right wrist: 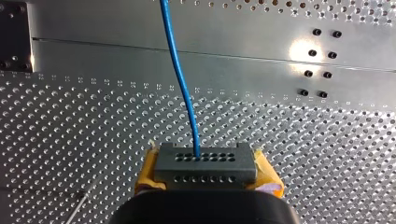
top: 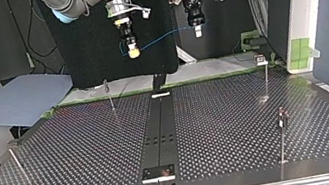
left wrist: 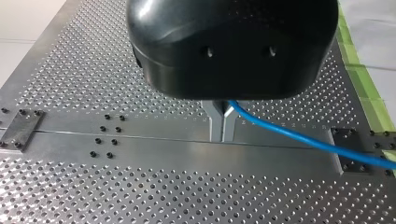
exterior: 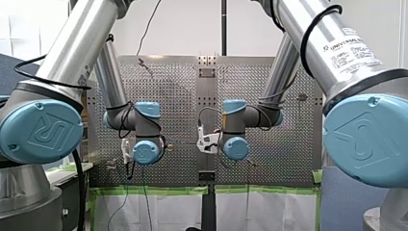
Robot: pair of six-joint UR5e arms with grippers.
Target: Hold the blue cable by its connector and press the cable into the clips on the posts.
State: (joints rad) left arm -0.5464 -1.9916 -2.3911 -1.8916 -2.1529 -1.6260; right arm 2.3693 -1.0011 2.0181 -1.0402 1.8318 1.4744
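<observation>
My right gripper (top: pixel 133 52) holds the dark grey rectangular connector (right wrist: pixel 205 167), which has two rows of small holes, between its yellow pads (right wrist: pixel 148 172). The thin blue cable (left wrist: pixel 299 137) leaves the connector's middle and points straight away from the gripper. My left gripper (left wrist: pixel 222 122) has its metal fingers (left wrist: pixel 215 122) closed narrowly on the cable. In the top view both grippers hang well above the perforated metal table (top: pixel 86 151), near its far edge. The cable runs almost level between them, rising slightly to the view's right. Four thin posts (top: pixel 110 95) (top: pixel 266 78) (top: pixel 282 133) (top: pixel 18 165) stand well apart below.
</observation>
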